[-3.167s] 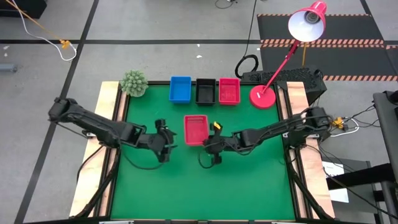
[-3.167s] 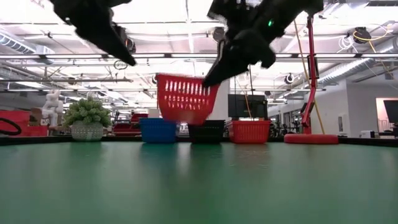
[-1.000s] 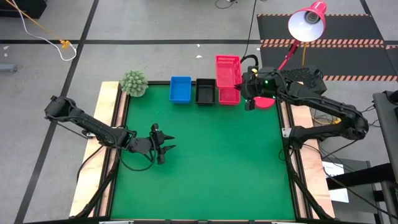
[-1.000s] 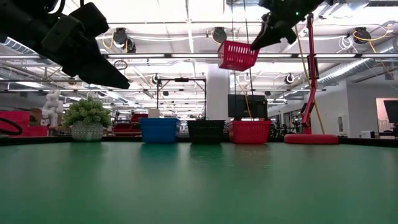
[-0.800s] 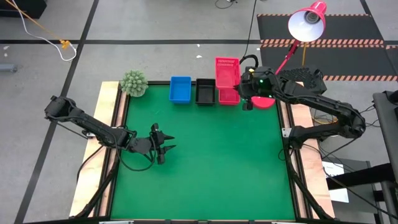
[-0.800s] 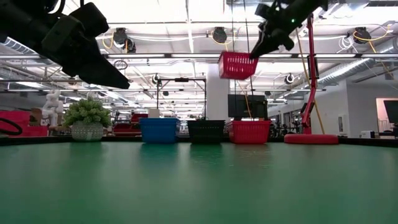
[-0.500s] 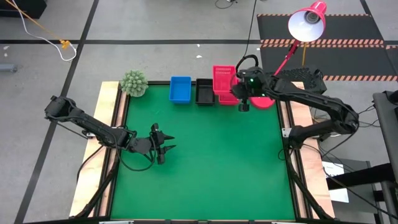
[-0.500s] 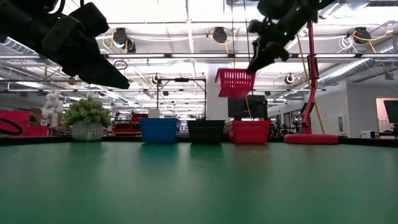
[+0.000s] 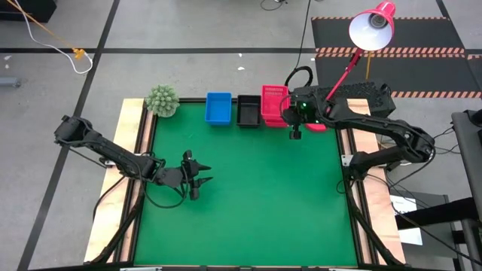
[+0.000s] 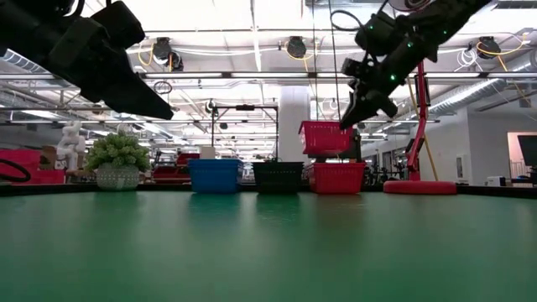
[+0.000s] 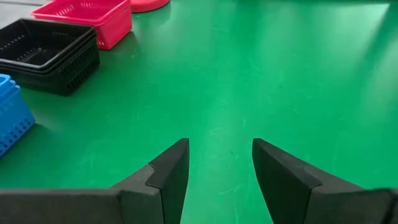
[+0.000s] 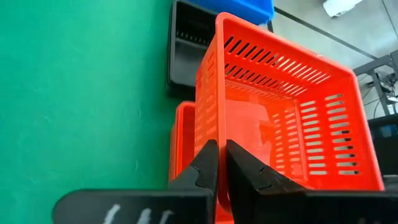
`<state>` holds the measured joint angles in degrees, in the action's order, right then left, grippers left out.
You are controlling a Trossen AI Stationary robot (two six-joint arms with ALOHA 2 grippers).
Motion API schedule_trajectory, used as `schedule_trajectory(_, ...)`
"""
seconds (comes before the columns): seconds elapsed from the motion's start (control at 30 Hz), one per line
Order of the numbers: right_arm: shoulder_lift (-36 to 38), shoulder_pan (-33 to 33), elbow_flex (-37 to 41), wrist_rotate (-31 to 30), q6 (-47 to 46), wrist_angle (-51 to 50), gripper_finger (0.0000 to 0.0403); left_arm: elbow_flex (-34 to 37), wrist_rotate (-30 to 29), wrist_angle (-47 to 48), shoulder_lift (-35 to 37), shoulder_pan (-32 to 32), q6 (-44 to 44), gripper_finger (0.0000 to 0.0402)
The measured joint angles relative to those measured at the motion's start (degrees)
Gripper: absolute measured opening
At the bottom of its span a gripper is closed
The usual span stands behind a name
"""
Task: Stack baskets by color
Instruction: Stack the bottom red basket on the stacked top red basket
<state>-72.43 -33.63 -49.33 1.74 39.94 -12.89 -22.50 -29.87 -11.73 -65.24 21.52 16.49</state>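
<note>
At the table's far edge stand a blue basket (image 9: 218,108), a black basket (image 9: 248,110) and a red basket (image 10: 338,177), side by side on their bottoms. My right gripper (image 12: 219,163) is shut on another red basket (image 10: 325,137), which hangs just above the red one on the table. My left gripper (image 9: 202,178) stands open over the mat's left middle, clear of the baskets, with nothing between its fingers (image 11: 168,171). My right gripper pinches the rim of one side wall (image 12: 217,140) of the red basket between its two fingers, close to a corner. The fingers slant down from the table's right side. The basket hangs clear, its opening up and nearly level, above the red basket on the table.
A green spiky plant (image 9: 161,100) stands at the far left corner. The red lamp's round base (image 9: 319,118) sits right of the baskets, its stem rising behind my right arm. The green mat (image 9: 256,196) lies open across the middle and near side.
My right gripper has moved with the red basket from above the middle of the table to just over the red basket on the table, shifting slightly toward the table's right. The basket has stayed opening-up. My left arm has kept still.
</note>
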Motion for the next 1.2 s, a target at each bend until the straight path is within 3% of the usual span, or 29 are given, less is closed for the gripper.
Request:
schedule_trajectory(0.2, 0.5, -2.1, 4.0, 0.1, 2.1, 2.4, 0.001, 0.0, 0.0, 0.0, 0.0, 0.0, -0.3, 0.0177)
schedule_trajectory(0.33, 0.5, -4.0, 4.9, 4.2, 4.1, 4.3, 0.001, 0.0, 0.0, 0.0, 0.0, -0.2, -0.9, 0.0177)
schedule_trajectory(0.6, 0.5, -6.1, 5.1, 6.2, 4.5, 4.7, 0.001, 0.0, -0.1, -0.1, 0.0, -0.7, -1.0, 0.0177)
schedule_trajectory(1.2, 0.0, -6.5, 5.1, 6.2, 4.1, 3.9, 0.0012, 0.0, -0.1, 0.0, 0.0, -0.7, -1.3, 0.0177)
